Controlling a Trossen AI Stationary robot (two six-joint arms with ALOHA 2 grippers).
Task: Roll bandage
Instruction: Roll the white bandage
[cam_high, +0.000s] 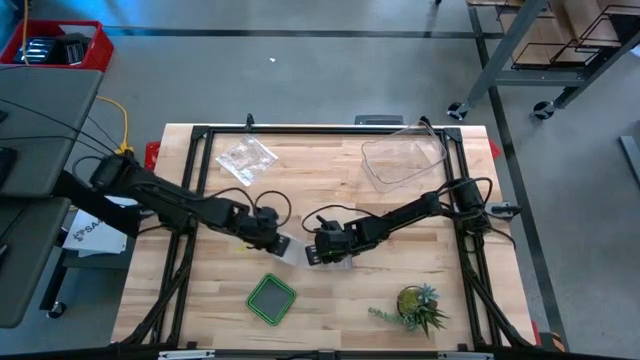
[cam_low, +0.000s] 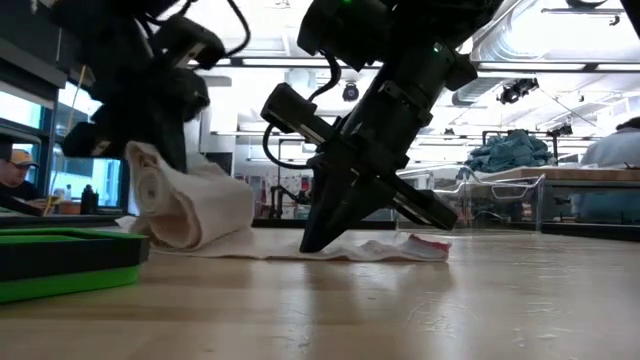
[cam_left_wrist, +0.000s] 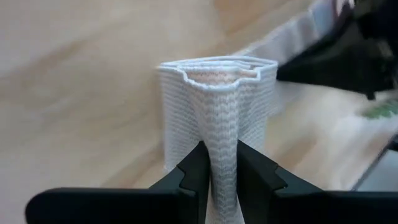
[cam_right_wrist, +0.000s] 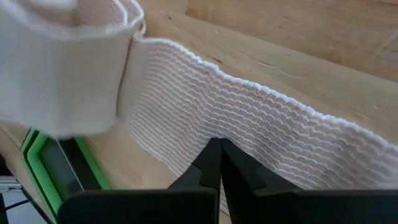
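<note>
From above, the left gripper (cam_high: 272, 238) and the right gripper (cam_high: 318, 252) meet near the middle of the wooden table (cam_high: 330, 300), the bandage (cam_high: 288, 249) lying pale between them; a green tray (cam_high: 271, 299), a small potted plant (cam_high: 415, 306), a clear plastic tub (cam_high: 402, 160) and a crinkly bag (cam_high: 245, 156) sit well apart. At table height, the partly wound roll (cam_low: 180, 205) is on its side at the left while its loose tail (cam_low: 380, 248) lies flat under the right gripper's tips, which press it to the wood. The left wrist view shows the left fingers (cam_left_wrist: 194, 177) pinching the lower edge of the loose coil (cam_left_wrist: 217, 106), gripping it; the layers look slack and uneven. The right wrist view shows the right fingers (cam_right_wrist: 214, 165) closed together, tips on the flat strip (cam_right_wrist: 249, 124). To wind well, the left should probably turn the roll toward the pinned tail, keeping the strip taut and edges aligned.
</note>
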